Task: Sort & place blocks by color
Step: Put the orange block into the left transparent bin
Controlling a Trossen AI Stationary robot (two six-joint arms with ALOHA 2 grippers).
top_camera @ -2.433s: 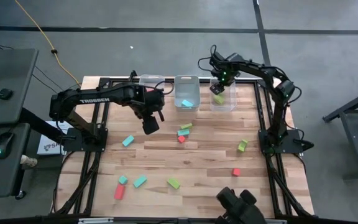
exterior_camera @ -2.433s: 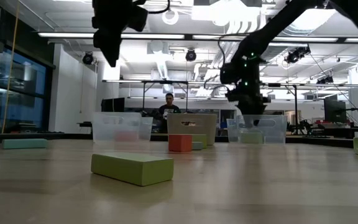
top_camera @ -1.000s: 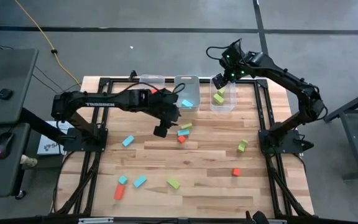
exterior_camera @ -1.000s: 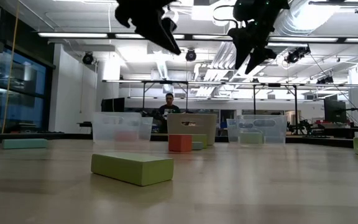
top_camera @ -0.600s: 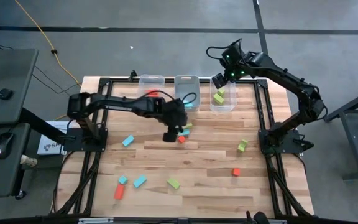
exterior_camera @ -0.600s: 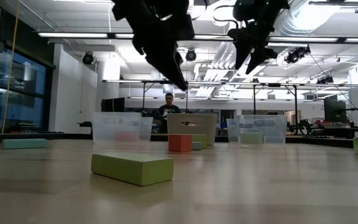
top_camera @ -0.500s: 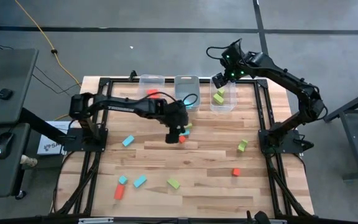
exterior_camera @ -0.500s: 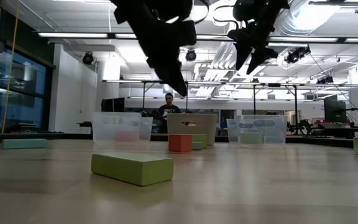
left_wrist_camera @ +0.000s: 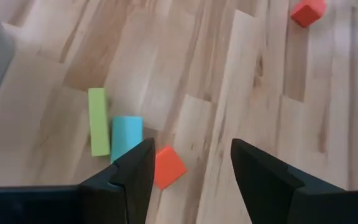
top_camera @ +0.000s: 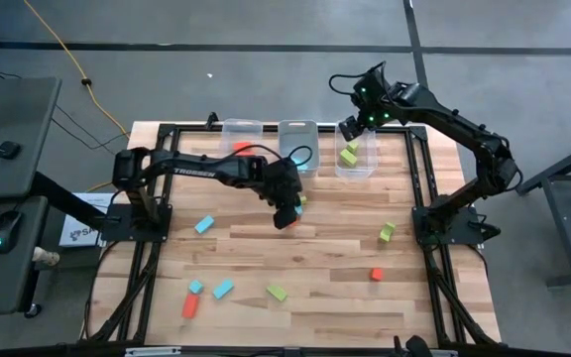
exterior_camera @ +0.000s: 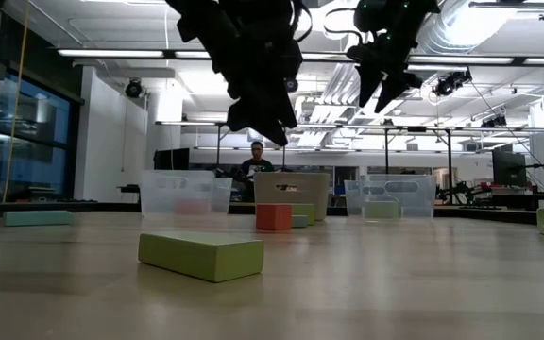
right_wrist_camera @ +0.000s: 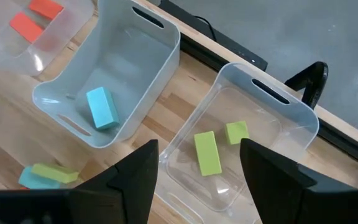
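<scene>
Reaching for the small red-orange cube [left_wrist_camera: 168,167] lying on the wooden table [top_camera: 325,278] beside a light blue bar [left_wrist_camera: 126,138] and a yellow-green bar [left_wrist_camera: 97,129], your left gripper [left_wrist_camera: 191,180] hangs above it, fingers spread and empty. Next, I judge, you must shift toward the cube, descend, then close. Your right gripper [right_wrist_camera: 197,168] waits released over the clear plastic bin [right_wrist_camera: 291,118] holding yellow-green blocks.

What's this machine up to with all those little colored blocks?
It is sorting blocks by color into three bins. The left gripper, open, hangs over a red block lying beside a blue block and a green block mid-table. The right gripper, open and empty, hovers above the bin with green blocks. The middle bin holds a blue one, the third bin red ones. More blocks lie scattered on the table.
</scene>
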